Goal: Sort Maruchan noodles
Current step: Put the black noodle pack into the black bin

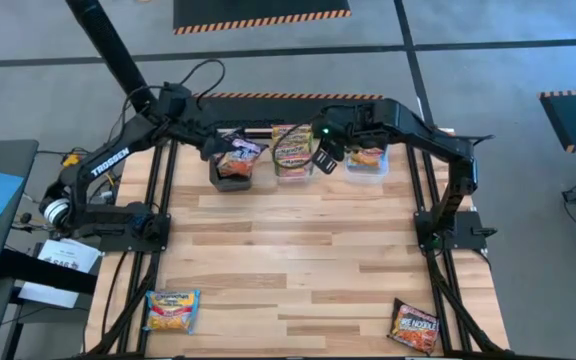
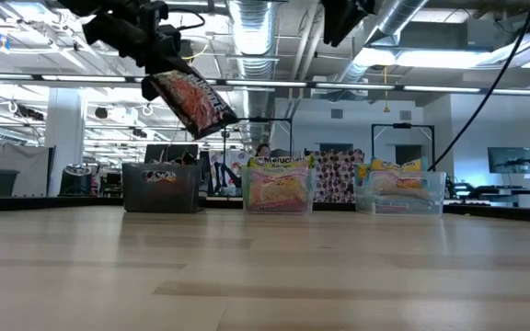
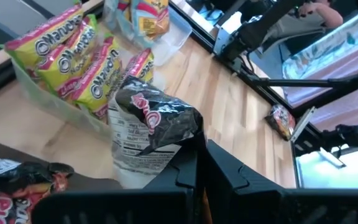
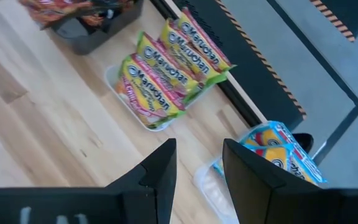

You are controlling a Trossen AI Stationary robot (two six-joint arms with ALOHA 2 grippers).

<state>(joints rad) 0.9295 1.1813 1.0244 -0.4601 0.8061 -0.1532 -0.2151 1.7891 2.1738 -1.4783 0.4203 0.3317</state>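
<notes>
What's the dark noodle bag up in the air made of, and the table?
The dark noodle packet looks like thin glossy plastic film: it crinkles and glints. The table looks like light wood planks, with visible grain and seams; the finish seems smooth, perhaps sealed.

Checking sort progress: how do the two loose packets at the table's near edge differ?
The left loose packet is yellow-orange and lies roughly square to the table edge; the right loose packet is dark brown and lies turned at an angle. Both lie flat on the table, away from both arms.
</notes>
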